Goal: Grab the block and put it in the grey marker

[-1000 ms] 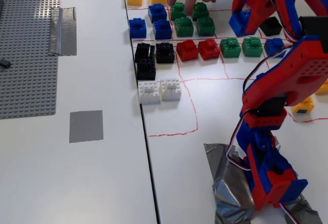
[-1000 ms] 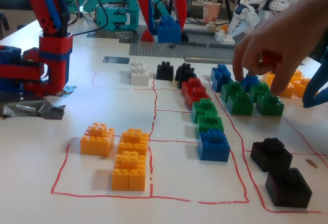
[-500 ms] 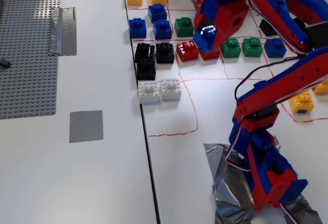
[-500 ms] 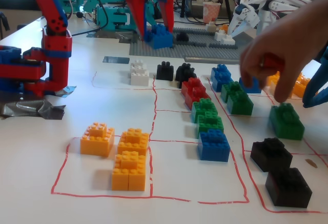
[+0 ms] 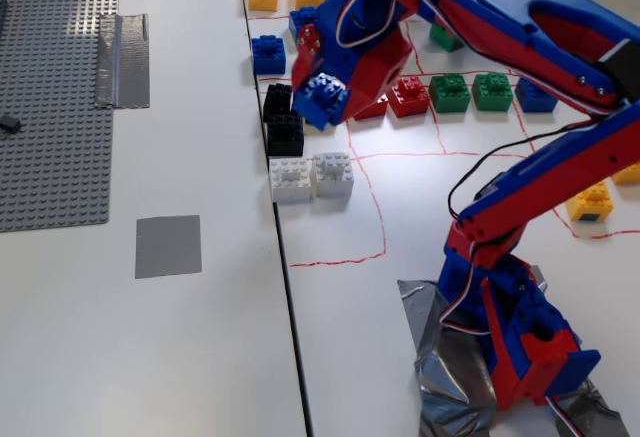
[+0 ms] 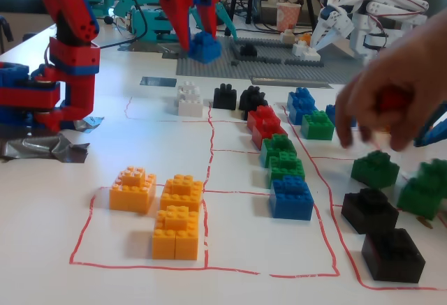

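My gripper is shut on the small blue studded block and holds it tilted above the table, next to the black bricks. In the other fixed view the gripper hangs down at the back with the blue block between its jaws, clear of the table. The grey marker is a flat plain grey square on the left table, lower left of the gripper. It also shows as a dark patch left of the white bricks.
A studded grey baseplate and a silver tape strip lie far left. White bricks, a blue brick, red and green bricks and yellow bricks stand around. A person's hand reaches over the bricks.
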